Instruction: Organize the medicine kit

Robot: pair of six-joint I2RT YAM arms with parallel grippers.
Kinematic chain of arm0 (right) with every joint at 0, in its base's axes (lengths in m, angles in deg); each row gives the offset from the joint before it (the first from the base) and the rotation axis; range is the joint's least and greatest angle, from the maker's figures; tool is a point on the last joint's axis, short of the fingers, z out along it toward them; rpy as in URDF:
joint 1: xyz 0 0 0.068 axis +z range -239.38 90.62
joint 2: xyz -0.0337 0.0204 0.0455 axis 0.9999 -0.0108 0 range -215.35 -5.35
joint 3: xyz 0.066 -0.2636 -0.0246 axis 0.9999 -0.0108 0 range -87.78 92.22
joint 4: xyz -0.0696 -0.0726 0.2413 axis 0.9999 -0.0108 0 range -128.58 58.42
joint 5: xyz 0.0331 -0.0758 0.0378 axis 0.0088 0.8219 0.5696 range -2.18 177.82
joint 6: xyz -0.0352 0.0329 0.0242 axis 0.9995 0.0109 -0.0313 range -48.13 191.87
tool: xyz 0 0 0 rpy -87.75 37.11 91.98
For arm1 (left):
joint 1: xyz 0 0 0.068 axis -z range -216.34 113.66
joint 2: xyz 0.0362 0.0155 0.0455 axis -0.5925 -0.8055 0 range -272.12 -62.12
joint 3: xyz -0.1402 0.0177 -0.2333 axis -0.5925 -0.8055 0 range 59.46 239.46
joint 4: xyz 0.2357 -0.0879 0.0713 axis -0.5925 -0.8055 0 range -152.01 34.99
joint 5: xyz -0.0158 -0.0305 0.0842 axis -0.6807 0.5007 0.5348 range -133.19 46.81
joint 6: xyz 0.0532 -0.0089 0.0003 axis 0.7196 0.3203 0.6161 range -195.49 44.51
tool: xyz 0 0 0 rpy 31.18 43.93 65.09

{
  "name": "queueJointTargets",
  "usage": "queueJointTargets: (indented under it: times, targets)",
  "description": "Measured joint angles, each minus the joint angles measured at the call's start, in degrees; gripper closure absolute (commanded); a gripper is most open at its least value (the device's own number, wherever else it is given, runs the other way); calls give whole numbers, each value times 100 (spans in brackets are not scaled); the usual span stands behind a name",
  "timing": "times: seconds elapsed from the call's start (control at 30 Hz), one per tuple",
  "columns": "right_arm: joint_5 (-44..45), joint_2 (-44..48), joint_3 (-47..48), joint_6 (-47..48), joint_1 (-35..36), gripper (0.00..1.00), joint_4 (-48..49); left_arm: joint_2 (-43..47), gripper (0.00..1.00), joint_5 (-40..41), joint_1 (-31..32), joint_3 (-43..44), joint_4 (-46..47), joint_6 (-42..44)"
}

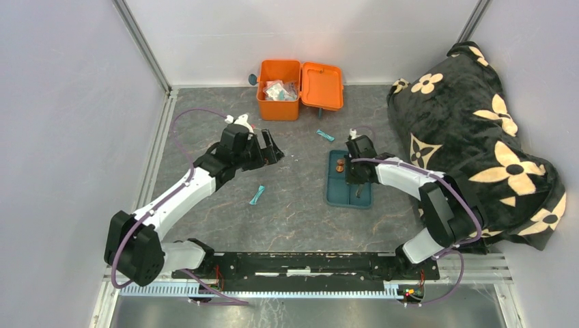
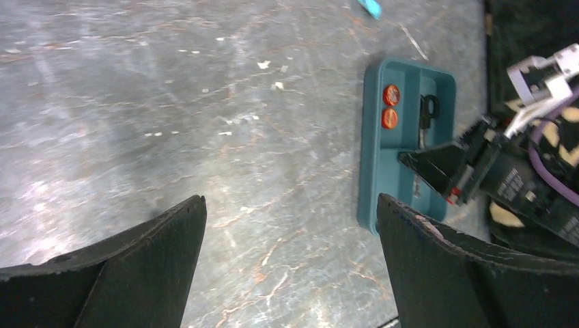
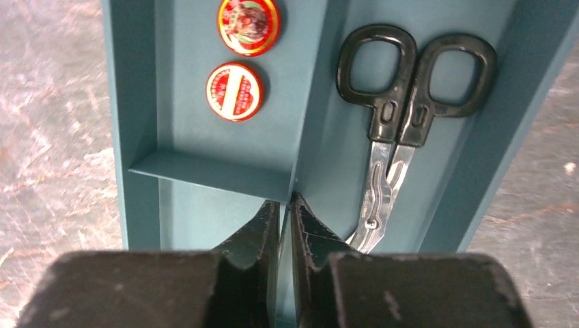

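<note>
Seemingly, right pincer [image 3: 283, 205] pinching teal tray [image 3: 130, 102] divider, left pincer [image 2: 290, 200] spread wide, empty.

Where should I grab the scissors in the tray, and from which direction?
Grip the scissors across the narrow black neck where the finger loops meet the blades, coming straight down from above. They lie flat and closed in the long compartment of the teal tray, walled on both sides, and the neck leaves the most room either side.
</note>
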Motion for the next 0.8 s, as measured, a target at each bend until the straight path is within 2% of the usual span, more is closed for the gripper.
queueJointTargets:
  times: [0.13, 0.27, 0.37, 0.57, 0.7, 0.8]
  targets:
    - [125, -229, 299, 251, 518, 93, -177, 168, 0, 715, -4, -2, -376, 0]
    - [138, -428, 595, 490, 901, 93, -310, 352, 0, 1220, -15, -94, -643, -2]
    - [42, -546, 772, 636, 1110, 86, -350, 509, 0, 1486, -15, -315, -785, -4]
    - [-232, -625, 1008, 881, 1322, 62, -374, 647, 0, 1803, -15, -691, -1091, -7]
    - [-212, -369, 1029, 1049, 1322, 59, -380, 597, 2, 1823, -15, -776, -1121, -4]
    - [-96, 37, 1025, 1178, 1320, 59, -361, 367, 8, 1744, -15, -776, -1097, 15]
